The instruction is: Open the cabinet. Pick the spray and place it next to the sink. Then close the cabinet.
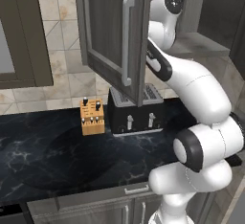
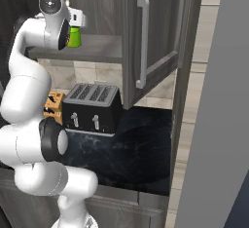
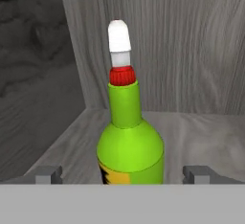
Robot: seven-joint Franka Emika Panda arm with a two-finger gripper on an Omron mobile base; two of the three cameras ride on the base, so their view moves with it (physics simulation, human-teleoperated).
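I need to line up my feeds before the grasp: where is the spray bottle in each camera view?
Left base view: I cannot find the spray; the open cabinet door and the arm stand in front of the shelf.
Right base view: spray upper left, on the cabinet shelf, partly behind the arm.
Hand view: spray centre, upright between the fingertips.
Shared landmark: the black toaster.
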